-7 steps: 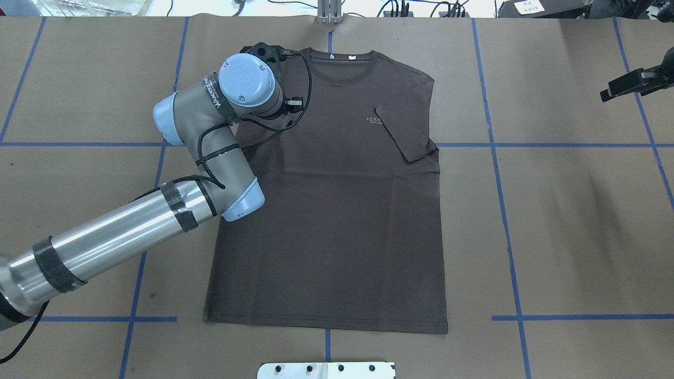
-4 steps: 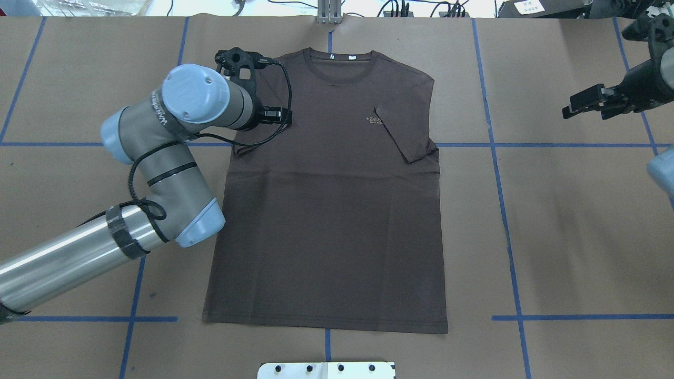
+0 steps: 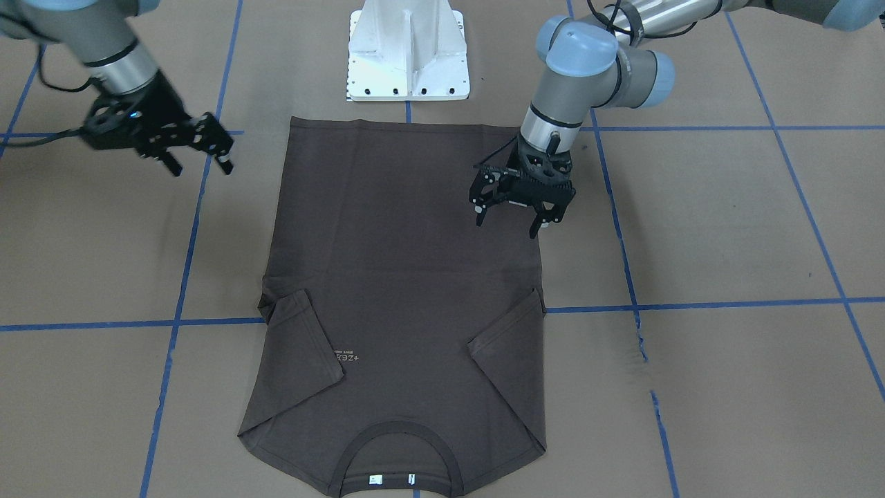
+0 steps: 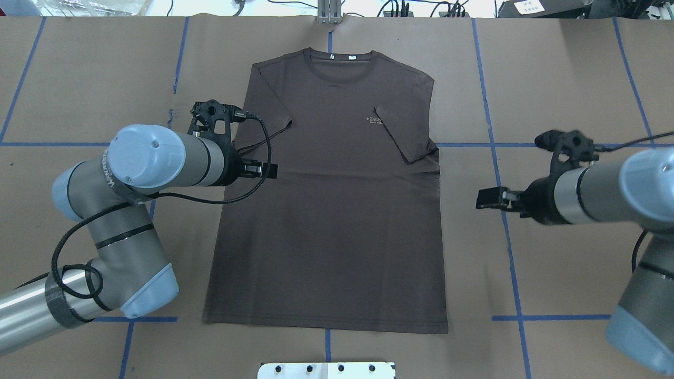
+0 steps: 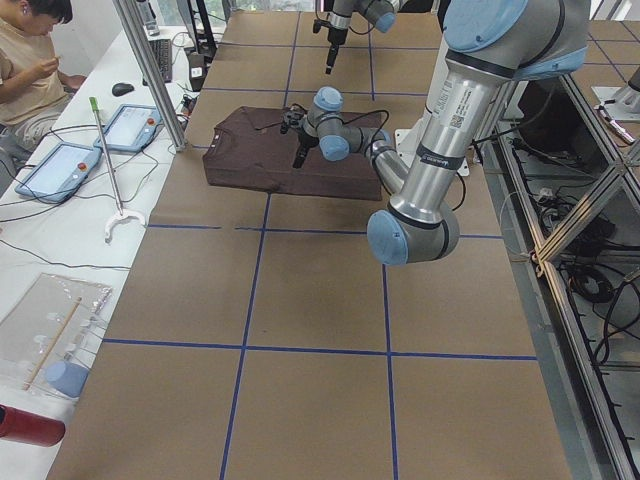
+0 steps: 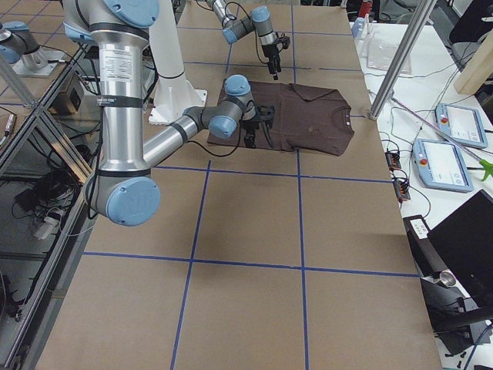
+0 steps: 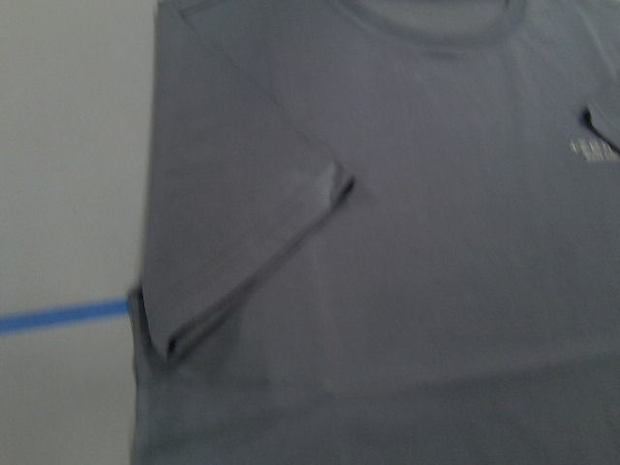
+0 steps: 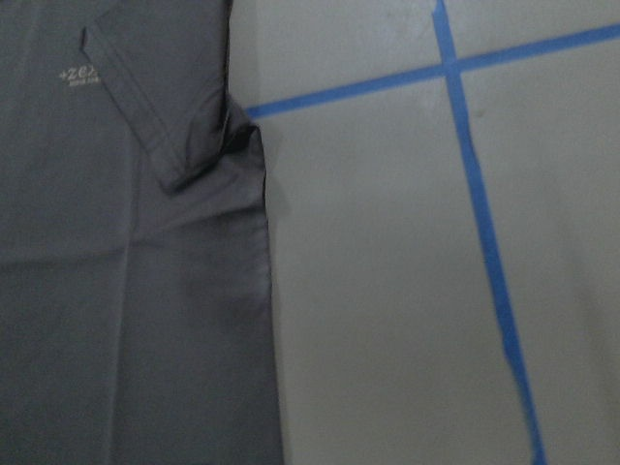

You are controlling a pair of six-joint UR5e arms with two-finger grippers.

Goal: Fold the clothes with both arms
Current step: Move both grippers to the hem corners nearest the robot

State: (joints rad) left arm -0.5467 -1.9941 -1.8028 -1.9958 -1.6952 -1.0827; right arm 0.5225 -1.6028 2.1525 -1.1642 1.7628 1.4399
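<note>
Exterior front-facing view shows left gripper (image 3: 507, 225) spread over the T-shirt (image 3: 401, 277), right gripper (image 3: 202, 168) spread beside it, both empty.

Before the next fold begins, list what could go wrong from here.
1. The left hand hangs open above the T-shirt side edge, while the right hand is out over the bare table. Uneven grasps could skew the fold.
2. Both sleeves lie tucked loosely on the body, so lifting may let them flop out.
3. The left arm's black cable loops over the cloth and might drag it.
</note>
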